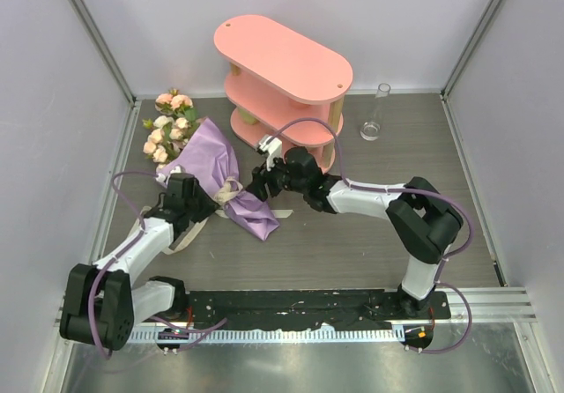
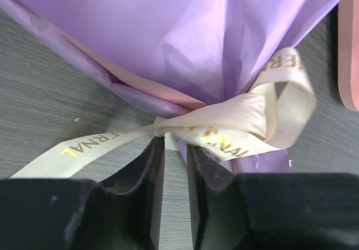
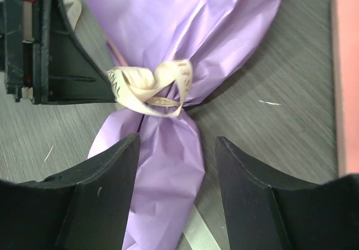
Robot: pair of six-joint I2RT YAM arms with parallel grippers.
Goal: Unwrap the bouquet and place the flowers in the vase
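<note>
The bouquet (image 1: pixel 211 159) lies wrapped on the table (image 1: pixel 352 252), blooms toward the far left corner, well apart from the vase (image 1: pixel 374 115) beyond the pink shelf (image 1: pixel 282 58). The right claw (image 3: pixel 176 139) is spread above and beside the paper's narrow end. The left claw (image 2: pixel 173 146), nearly pressed together, meets the ribbon (image 2: pixel 224 129) knot; whether it pinches cannot be told.

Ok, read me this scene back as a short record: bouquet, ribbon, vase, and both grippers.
bouquet: lying on the table, still wrapped, blooms toward the far left
ribbon: tied in a bow around the bouquet's neck
vase: upright, empty, right of the pink shelf
left gripper: jaws narrowly apart at the ribbon, grip unclear
right gripper: open, above and beside the wrapped stems below the ribbon
</note>
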